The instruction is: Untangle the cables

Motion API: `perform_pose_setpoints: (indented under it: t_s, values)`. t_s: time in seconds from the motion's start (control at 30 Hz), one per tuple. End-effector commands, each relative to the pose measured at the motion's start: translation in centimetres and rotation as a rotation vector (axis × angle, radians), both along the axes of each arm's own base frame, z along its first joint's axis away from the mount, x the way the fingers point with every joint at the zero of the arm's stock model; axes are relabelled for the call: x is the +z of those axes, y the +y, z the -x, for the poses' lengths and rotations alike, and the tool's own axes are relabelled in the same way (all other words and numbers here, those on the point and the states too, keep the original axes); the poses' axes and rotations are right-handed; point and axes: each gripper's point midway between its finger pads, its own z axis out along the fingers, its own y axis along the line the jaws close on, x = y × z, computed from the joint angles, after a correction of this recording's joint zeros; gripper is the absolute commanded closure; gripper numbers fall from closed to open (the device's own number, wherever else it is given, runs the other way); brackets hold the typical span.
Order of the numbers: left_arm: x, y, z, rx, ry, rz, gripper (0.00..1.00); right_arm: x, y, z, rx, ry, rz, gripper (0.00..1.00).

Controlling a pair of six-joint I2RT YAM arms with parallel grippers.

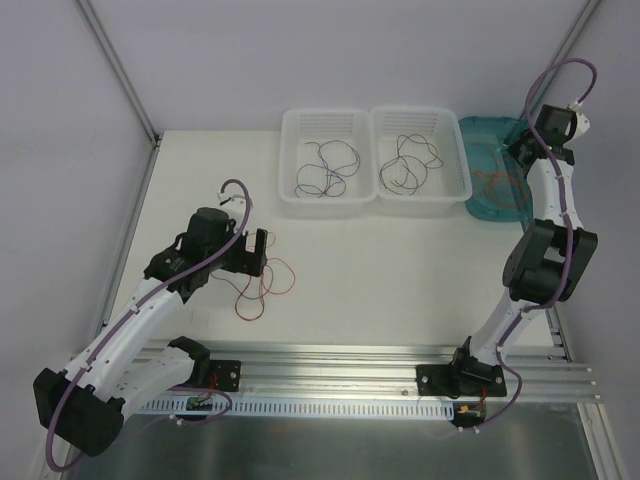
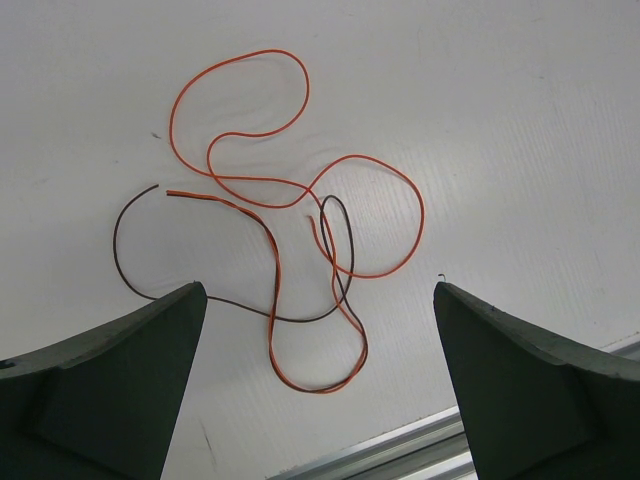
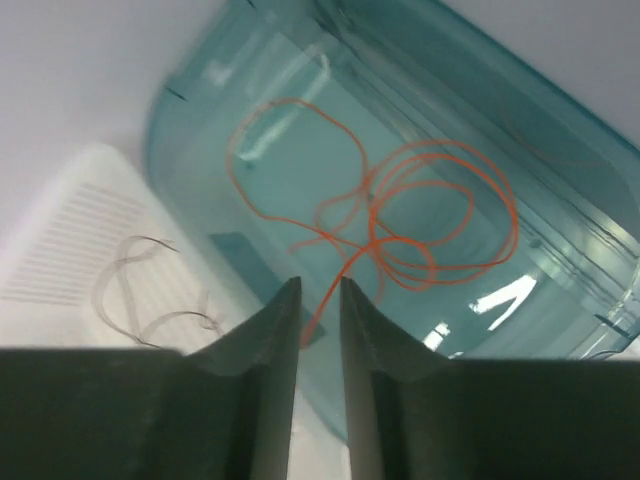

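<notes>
A tangle of thin orange and dark cables (image 2: pixel 272 185) lies on the white table (image 1: pixel 400 270), just right of my left gripper (image 1: pixel 262 250). Seen from the left wrist, that gripper (image 2: pixel 320 290) hovers above the tangle, wide open, nothing between its fingers. My right gripper (image 3: pixel 320 282) hangs over the teal tray (image 3: pixel 560 130), its jaws parted by a narrow gap. A coiled orange cable (image 3: pixel 440 200) lies in that tray, and its loose end runs up into the gap, touching neither finger that I can see.
Two white baskets (image 1: pixel 285 160) (image 1: pixel 465 170) stand at the back, each holding thin dark wires (image 1: pixel 322 170) (image 1: pixel 410 165). The teal tray (image 1: pixel 475 130) sits to their right. An aluminium rail (image 1: pixel 350 365) runs along the near table edge.
</notes>
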Motion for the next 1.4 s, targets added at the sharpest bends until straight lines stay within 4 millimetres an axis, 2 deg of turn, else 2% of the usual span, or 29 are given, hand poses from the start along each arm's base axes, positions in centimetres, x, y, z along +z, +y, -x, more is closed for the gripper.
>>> perform_pose_setpoints:
  t_s: [0.0,0.07,0.1,0.2,0.23,0.3,0.33,0.37,0.4,0.5,0.53,0.57,0.6,0.63,0.67,0.73,0.77,0.8,0.83,0.87,0.93,0.97,1.07,1.1,1.2,1.23,1.3,1.33,1.37]
  values:
    - [-0.5,0.3,-0.4,0.012,0.004,-0.018,0.01,-2.0,-0.4,-0.4,0.017,0.056,-0.009,0.72]
    - [-0.6,0.3,-0.4,0.011,0.008,-0.021,0.01,-2.7,-0.2,-0.3,0.023,0.067,-0.016,0.61]
    - [-0.6,0.3,-0.4,0.011,0.006,-0.022,0.01,-2.2,-0.1,-0.2,0.029,0.052,-0.014,0.52]
    - [-0.6,0.3,-0.5,0.011,0.009,-0.021,0.01,-1.9,0.5,0.4,0.056,0.049,-0.013,0.36]
    - [-0.7,0.3,-0.4,0.011,0.012,-0.023,0.01,-0.7,1.0,0.8,0.073,0.030,-0.009,0.33]
    - [-0.7,0.2,-0.5,0.010,0.015,-0.020,0.01,-0.4,2.0,1.5,0.113,0.039,0.002,0.27]
    - [-0.7,0.2,-0.5,0.010,0.016,-0.018,0.01,1.1,3.1,2.2,0.144,0.020,0.013,0.25]
    - [-0.7,0.2,-0.4,0.009,0.014,-0.019,0.01,1.4,3.9,2.5,0.177,0.023,0.031,0.24]
    - [-0.7,0.2,-0.4,0.011,0.015,-0.017,0.01,0.8,4.9,3.4,0.203,0.049,0.026,0.21]
    - [-0.8,0.3,-0.5,0.025,0.019,-0.019,0.01,1.9,9.0,5.2,0.316,0.042,0.051,0.18]
    - [-1.0,0.3,-0.5,0.031,0.024,-0.017,0.01,0.6,11.1,5.9,0.365,0.068,0.043,0.16]
    - [-1.0,0.5,-0.6,0.042,0.025,-0.022,0.01,1.6,12.6,6.8,0.417,0.043,0.044,0.15]
    - [-1.3,0.6,-0.5,0.045,0.032,-0.025,0.01,1.4,13.7,7.5,0.450,0.050,0.041,0.13]
    - [-1.5,0.6,-0.5,0.052,0.038,-0.026,0.01,0.1,15.9,8.5,0.516,0.076,0.032,0.12]
    - [-1.7,0.5,-0.6,0.055,0.049,-0.027,0.01,0.7,17.0,9.5,0.548,0.059,0.038,0.11]
    - [-2.0,0.4,-0.7,0.059,0.064,-0.025,0.01,0.3,19.2,11.0,0.604,0.058,0.014,0.09]
    - [-2.2,0.4,-0.7,0.058,0.072,-0.026,0.01,-1.7,20.0,12.1,0.627,0.091,-0.015,0.08]
    - [-2.6,0.1,-0.7,0.052,0.094,-0.025,0.02,-0.6,20.6,12.9,0.649,0.041,-0.021,0.07]
    - [-2.8,-0.1,-0.7,0.050,0.106,-0.021,0.02,-0.7,21.7,13.8,0.689,0.029,-0.040,0.07]
    - [-3.1,-0.1,-0.7,0.051,0.118,-0.021,0.03,-2.5,22.3,15.0,0.705,0.057,-0.064,0.06]
    - [-3.9,-0.6,-0.7,0.047,0.161,-0.016,0.05,-1.9,23.9,16.9,0.765,0.020,-0.059,0.05]
    - [-4.1,-0.7,-0.8,0.051,0.172,-0.017,0.05,-2.9,24.3,17.9,0.794,0.038,-0.048,0.05]
    - [-5.4,-1.3,-0.9,0.053,0.237,-0.010,0.09,-2.9,25.3,20.6,0.859,0.051,-0.012,0.05]
    - [-6.2,-1.4,-1.2,0.067,0.264,-0.016,0.10,-3.8,25.7,21.6,0.883,0.067,-0.008,0.05]
    - [-7.8,-1.8,-1.7,0.085,0.327,-0.025,0.22,-3.6,26.5,23.3,0.924,0.029,-0.018,0.05]
    - [-8.3,-2.0,-1.8,0.097,0.344,-0.019,0.28,-4.6,26.9,24.0,0.939,0.043,-0.024,0.05]
    - [-9.6,-2.3,-1.9,0.097,0.392,-0.030,0.34,-4.5,27.4,24.6,0.958,0.017,-0.019,0.06]
    - [-9.9,-2.4,-2.1,0.100,0.401,-0.034,0.38,-5.3,27.8,25.2,0.978,0.032,-0.026,0.05]
    - [-10.7,-2.4,-2.1,0.102,0.427,-0.043,0.48,-5.4,28.2,25.4,0.991,0.031,-0.027,0.05]
